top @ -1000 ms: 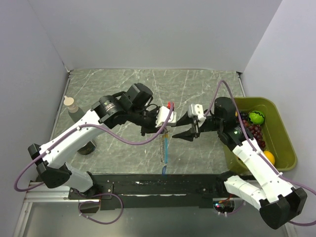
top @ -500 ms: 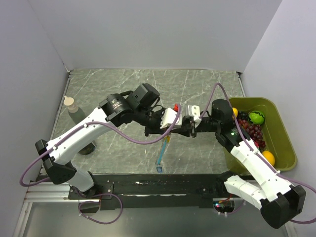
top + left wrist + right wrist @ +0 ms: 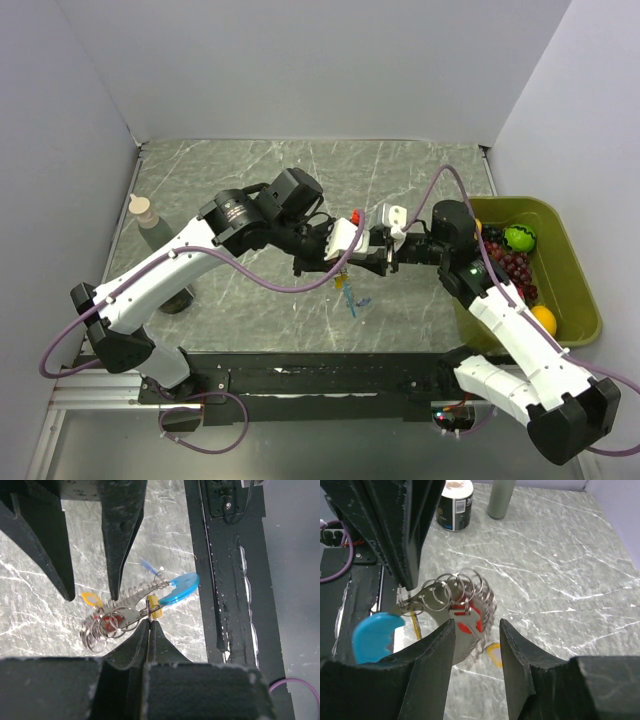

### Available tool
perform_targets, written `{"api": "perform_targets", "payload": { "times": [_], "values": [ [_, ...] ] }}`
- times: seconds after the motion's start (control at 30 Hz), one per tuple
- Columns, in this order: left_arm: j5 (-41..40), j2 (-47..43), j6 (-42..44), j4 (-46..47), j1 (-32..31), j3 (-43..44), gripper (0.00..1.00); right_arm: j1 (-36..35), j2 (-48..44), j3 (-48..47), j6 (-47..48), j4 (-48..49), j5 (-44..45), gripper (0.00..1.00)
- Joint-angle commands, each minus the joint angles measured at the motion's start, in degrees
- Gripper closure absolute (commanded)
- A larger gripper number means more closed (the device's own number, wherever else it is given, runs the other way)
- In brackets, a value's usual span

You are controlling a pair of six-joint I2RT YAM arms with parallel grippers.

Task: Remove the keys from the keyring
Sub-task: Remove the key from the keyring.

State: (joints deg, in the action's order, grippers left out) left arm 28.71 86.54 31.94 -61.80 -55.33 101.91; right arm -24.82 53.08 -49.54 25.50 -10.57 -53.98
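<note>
The left fingers (image 3: 136,642) are clenched on one link of the keyring (image 3: 460,592). They hold the floppy bunch of silvery loops up off the table (image 3: 250,180) between the two arms, so the keys hang free and can be reached from the other side. Opposite them the right fingers (image 3: 432,665) stand apart and grip nothing. Their tips sit either side of the red key (image 3: 470,626), which by the line-up looks like the piece to be pinched and worked off. The blue key (image 3: 182,587) sticks out just beside the left pinch, and the orange key (image 3: 91,599) hangs at the far end of the bunch. A light-blue strip (image 3: 352,300) hangs beneath, joined to the ring by a small loop; it is blurred.
</note>
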Motion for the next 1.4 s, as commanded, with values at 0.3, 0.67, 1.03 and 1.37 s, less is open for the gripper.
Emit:
{"api": "perform_targets", "payload": {
  "times": [0.3, 0.67, 1.03, 1.37],
  "values": [
    [-1.1, -3.2, -1.4, 6.1, -0.3, -1.2, 0.99, -0.1, -3.0, -6.7, 9.8, -12.5, -5.1, 0.53],
    [-1.0, -3.1, -2.4, 6.9, 0.0, -0.2, 0.99, -0.7, -1.8, -2.3, 5.7, -8.5, -8.4, 0.5],
    [-0.5, -3.7, -4.0, 9.1, 1.7, -0.3, 0.99, -0.8, -2.8, -3.8, 6.8, -10.5, -2.5, 0.52],
    [1.7, -4.2, -5.0, 10.0, 3.2, -0.1, 0.99, -0.9, -1.1, -1.0, -1.9, -1.9, -8.3, 0.51]
  ]
}}
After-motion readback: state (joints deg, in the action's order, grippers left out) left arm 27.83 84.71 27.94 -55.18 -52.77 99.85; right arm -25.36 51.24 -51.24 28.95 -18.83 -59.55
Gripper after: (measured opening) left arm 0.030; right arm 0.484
